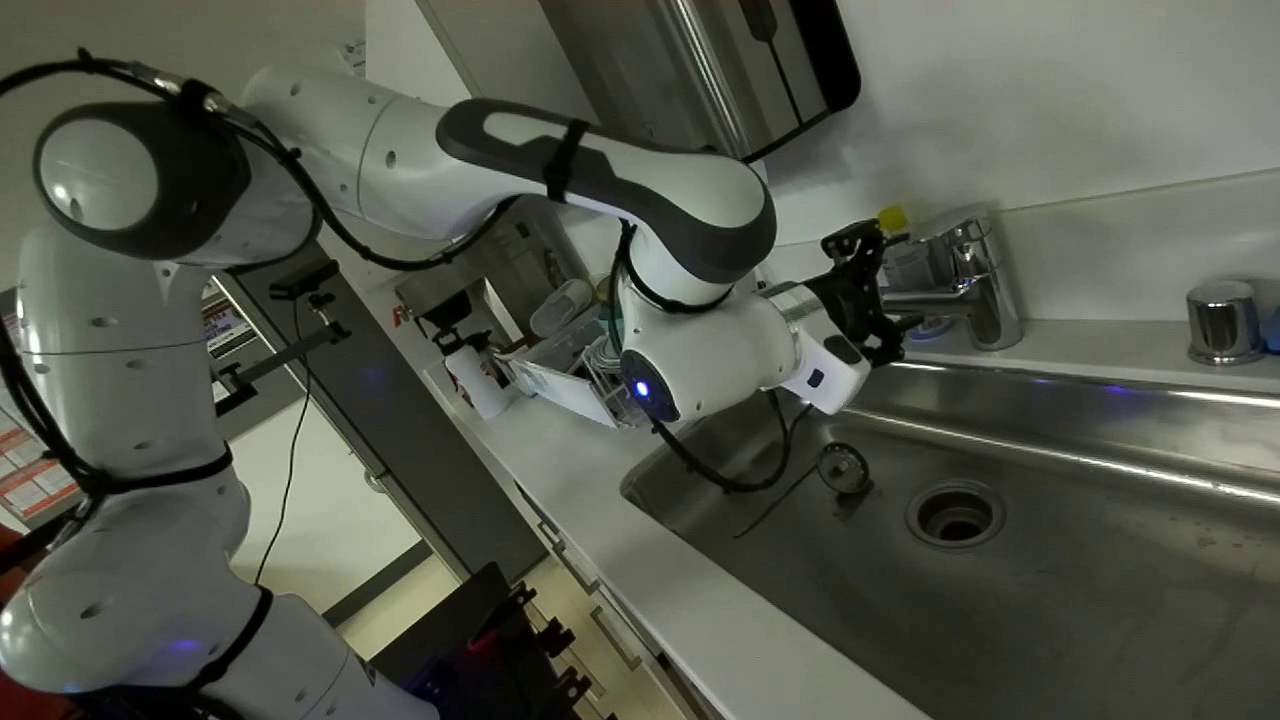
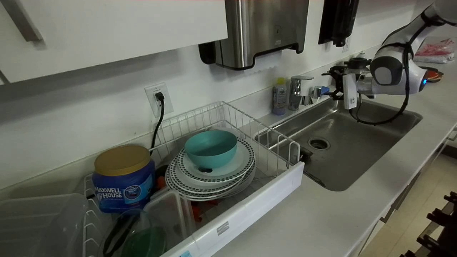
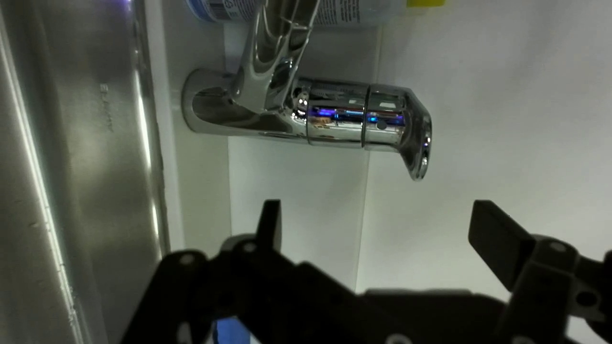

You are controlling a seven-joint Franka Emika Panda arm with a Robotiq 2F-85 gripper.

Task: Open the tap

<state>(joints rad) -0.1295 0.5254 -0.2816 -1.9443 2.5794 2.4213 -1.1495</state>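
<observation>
The chrome tap (image 1: 993,295) stands on the ledge behind the sink. In the wrist view, the tap (image 3: 334,114) lies sideways, with its spout (image 3: 275,57) toward the top and its lever handle (image 3: 419,138) at the right end. The tap's body (image 2: 295,94) also shows in an exterior view. No water is seen coming from it. My gripper (image 3: 377,205) is open and empty, with its fingers spread wide. The lever tip lies beyond the fingertips, between them in the picture but apart from them. The gripper also shows in both exterior views (image 1: 903,282) (image 2: 325,84), close to the tap.
A bottle with a yellow cap (image 2: 279,96) stands beside the tap. A round metal knob-like fitting (image 1: 1225,322) is on the same ledge. The steel sink (image 1: 1080,620) holds a strainer (image 1: 843,467). A dish rack (image 2: 250,217) and a paper towel dispenser (image 2: 267,28) are nearby.
</observation>
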